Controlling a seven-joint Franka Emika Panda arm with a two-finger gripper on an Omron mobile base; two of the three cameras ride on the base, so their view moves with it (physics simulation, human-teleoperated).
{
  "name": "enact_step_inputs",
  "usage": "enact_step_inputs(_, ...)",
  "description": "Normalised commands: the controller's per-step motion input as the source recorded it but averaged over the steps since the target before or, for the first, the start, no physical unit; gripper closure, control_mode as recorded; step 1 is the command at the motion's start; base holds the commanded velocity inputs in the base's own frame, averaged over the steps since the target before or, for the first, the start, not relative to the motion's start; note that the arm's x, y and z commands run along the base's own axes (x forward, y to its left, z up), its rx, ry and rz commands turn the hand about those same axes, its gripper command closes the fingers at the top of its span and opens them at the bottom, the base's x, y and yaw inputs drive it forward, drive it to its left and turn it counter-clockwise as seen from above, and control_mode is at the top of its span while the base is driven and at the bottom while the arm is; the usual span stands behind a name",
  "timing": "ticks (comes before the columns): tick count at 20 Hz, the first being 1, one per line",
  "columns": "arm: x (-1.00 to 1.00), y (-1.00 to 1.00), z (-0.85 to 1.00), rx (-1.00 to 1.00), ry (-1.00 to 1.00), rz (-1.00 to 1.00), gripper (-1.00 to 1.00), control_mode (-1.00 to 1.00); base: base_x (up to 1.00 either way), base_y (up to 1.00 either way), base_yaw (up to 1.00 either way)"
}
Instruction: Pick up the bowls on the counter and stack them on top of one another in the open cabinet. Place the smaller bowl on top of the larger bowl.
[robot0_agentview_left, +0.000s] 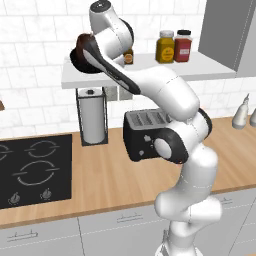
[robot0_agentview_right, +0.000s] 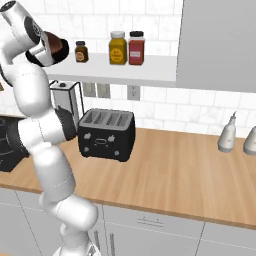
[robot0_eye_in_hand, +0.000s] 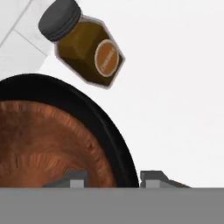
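two bowls are sitting on the shelf (robot0_agentview_left: 200, 70): one brown (robot0_eye_in_hand: 39, 144), one black (robot0_eye_in_hand: 111, 131). three jars are standing there: a small brown one (robot0_eye_in_hand: 87, 52), a yellow one (robot0_agentview_left: 165, 47), a red one (robot0_agentview_left: 183, 46). one toaster (robot0_agentview_right: 106, 134), one paper towel roll (robot0_agentview_left: 92, 116), two bottles (robot0_agentview_right: 227, 134) are occupying the counter (robot0_agentview_right: 180, 170).

Robot arm (robot0_agentview_left: 170, 95): glossy white rounded link shells with black joint bands, 1 black flank panel along the upper link at upper left of the left base view, and 2 small grey finger tips (robot0_eye_in_hand: 76, 178) low in hand view.

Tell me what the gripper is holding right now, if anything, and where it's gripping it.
The gripper holds the smaller bowl by its rim, one fingertip inside and one outside, over the larger bowl on the open cabinet.
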Motion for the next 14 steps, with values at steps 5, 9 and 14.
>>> enact_step_inputs(5, -0.54, 0.00, -0.09, 0.00, -0.15, 0.00, -1.00, -1.00, 0.00, 0.00, 0.00)
enact_step_inputs(9, -1.00, -0.01, -0.54, 0.00, -0.48, 0.00, -1.00, -1.00, 0.00, 0.00, 0.00)
enact_step_inputs(14, -1.00, -0.23, -1.00, -0.03, -0.25, 0.00, -1.00, -1.00, 0.00, 0.00, 0.00)
